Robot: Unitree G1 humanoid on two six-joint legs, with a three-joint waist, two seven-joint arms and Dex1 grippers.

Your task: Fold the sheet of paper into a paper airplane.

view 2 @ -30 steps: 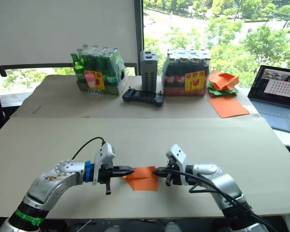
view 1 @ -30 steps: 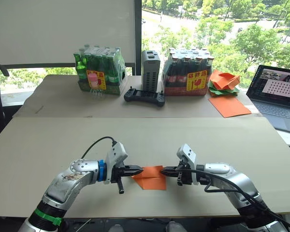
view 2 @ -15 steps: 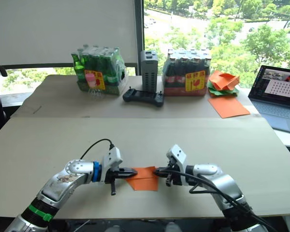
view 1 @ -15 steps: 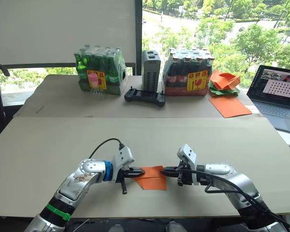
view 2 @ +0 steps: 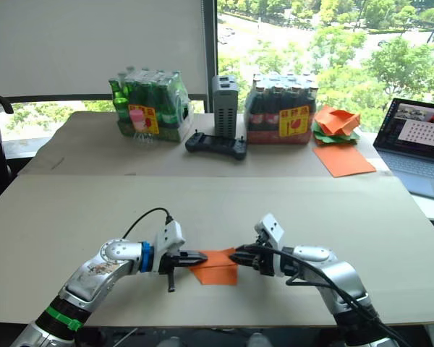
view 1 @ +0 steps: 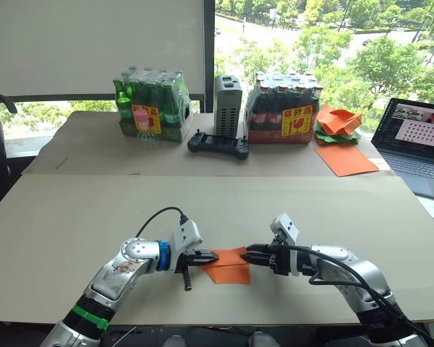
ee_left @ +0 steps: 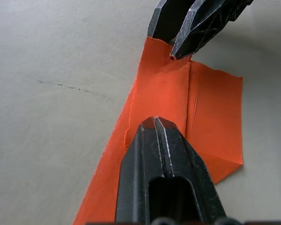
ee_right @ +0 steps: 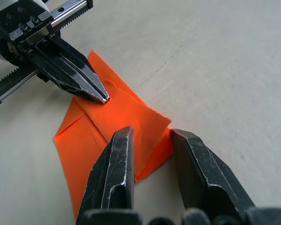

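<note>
The sheet of paper [view 1: 228, 267] is a small bright-orange folded shape with layered flaps, lying flat on the near table between my two grippers. My left gripper [view 1: 211, 256] is shut, and its tip [ee_left: 154, 121] rests on the top flap at the paper's left side. My right gripper [ee_right: 152, 136] is open. It sits low at the paper's right edge, with that corner of the paper [ee_right: 122, 117] lying between its two fingers. No finished paper airplane is in view.
On the far table stand a pack of green bottles [view 1: 150, 105], a grey box [view 1: 228, 96], a black controller [view 1: 217, 144] and a pack of dark bottles [view 1: 283, 108]. To their right are a heap of crumpled orange and green papers [view 1: 336, 121], a larger orange sheet [view 1: 345, 159] and a laptop [view 1: 416, 141].
My left arm lowered its shut tip onto the paper's left flap. My right gripper opened, rose slightly and stayed at the paper's right edge.
</note>
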